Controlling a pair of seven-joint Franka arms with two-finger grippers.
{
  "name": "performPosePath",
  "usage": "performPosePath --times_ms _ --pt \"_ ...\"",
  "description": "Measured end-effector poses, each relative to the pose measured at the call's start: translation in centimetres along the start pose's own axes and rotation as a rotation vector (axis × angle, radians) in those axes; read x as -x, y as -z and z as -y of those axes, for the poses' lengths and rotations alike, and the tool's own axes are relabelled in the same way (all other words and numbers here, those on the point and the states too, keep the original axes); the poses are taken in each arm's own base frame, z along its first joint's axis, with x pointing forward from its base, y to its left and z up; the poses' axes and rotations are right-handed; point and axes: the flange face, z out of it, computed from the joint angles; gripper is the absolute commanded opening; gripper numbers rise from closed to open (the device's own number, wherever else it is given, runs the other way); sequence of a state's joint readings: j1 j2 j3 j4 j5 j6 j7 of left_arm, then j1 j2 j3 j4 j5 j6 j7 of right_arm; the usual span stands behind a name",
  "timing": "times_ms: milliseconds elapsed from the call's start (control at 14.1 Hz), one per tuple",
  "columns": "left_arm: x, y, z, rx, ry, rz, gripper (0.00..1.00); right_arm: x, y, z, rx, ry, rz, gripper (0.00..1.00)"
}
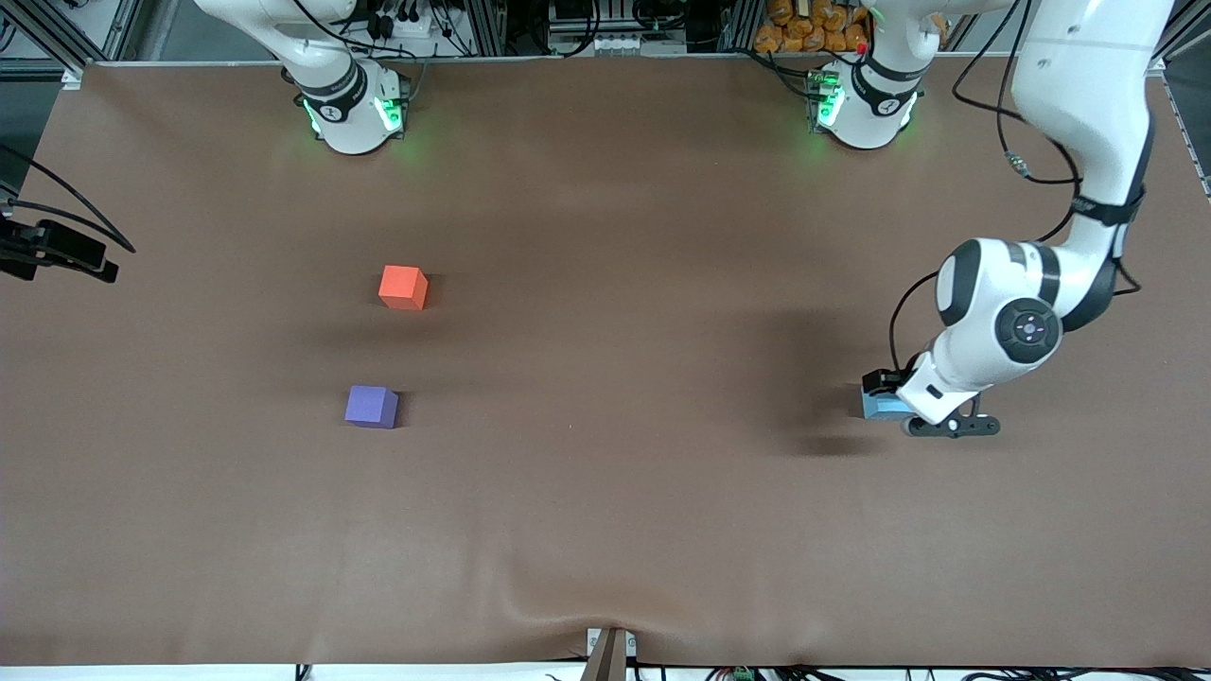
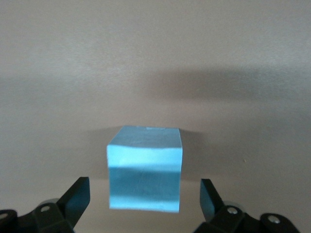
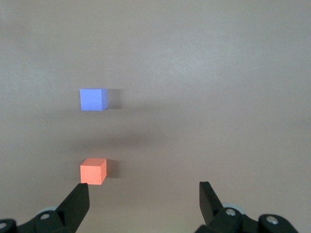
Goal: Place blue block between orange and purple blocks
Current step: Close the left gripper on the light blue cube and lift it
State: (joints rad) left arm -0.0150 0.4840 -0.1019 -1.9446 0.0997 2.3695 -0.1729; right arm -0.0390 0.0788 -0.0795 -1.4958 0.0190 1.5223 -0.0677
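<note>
The light blue block point(image 1: 882, 407) sits on the brown table toward the left arm's end. My left gripper point(image 1: 887, 401) is above it and open. In the left wrist view the blue block point(image 2: 145, 167) lies between the two fingers with a gap on each side; my left gripper point(image 2: 145, 194) is not touching it. The orange block point(image 1: 402, 287) and the purple block point(image 1: 371, 406) stand apart toward the right arm's end, the purple one nearer the front camera. My right gripper point(image 3: 145, 194) is open and empty high over the table, looking down on the orange block point(image 3: 93, 171) and the purple block point(image 3: 93, 99).
The two arm bases point(image 1: 355, 109) point(image 1: 861, 104) stand along the table's back edge. A black device point(image 1: 57, 251) juts in at the right arm's end. The table cloth has a wrinkle point(image 1: 605, 615) at the edge nearest the front camera.
</note>
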Motion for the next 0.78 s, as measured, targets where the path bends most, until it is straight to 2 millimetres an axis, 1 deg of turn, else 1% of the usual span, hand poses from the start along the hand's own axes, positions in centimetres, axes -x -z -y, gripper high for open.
performPosePath --times_ms 142,212,283,354,425,637,708,779 --pt "-0.1 -1.5 0.0 0.005 0.0 -0.004 1.0 -0.2 -0.1 0.0 0.0 0.0 0.0 1.0" --pt "-0.1 -1.8 0.0 0.007 0.001 -0.006 0.84 -0.2 -0.1 0.0 0.001 0.0 -0.001 1.0" --pt "-0.1 -2.0 0.0 0.007 0.001 -0.006 0.55 -0.2 0.0 0.0 0.001 0.0 -0.001 1.0" --pt "-0.2 -2.0 0.1 0.007 0.002 -0.007 0.11 -0.2 0.0 0.0 0.001 0.0 -0.002 1.0" --pt "-0.2 -2.0 0.1 0.007 0.002 -0.007 0.0 -0.2 0.0 0.0 0.001 0.0 -0.003 1.0" --pt "-0.4 -1.5 0.0 0.008 0.002 -0.017 0.0 -0.2 0.1 0.0 0.001 0.0 -0.004 1.0" --pt "-0.6 -0.9 -0.1 0.009 0.0 -0.027 0.0 -0.2 0.1 0.0 0.001 0.0 -0.004 1.0" --pt "-0.9 0.2 -0.5 0.011 -0.006 -0.04 0.0 -0.2 0.1 0.0 0.001 0.0 -0.004 1.0"
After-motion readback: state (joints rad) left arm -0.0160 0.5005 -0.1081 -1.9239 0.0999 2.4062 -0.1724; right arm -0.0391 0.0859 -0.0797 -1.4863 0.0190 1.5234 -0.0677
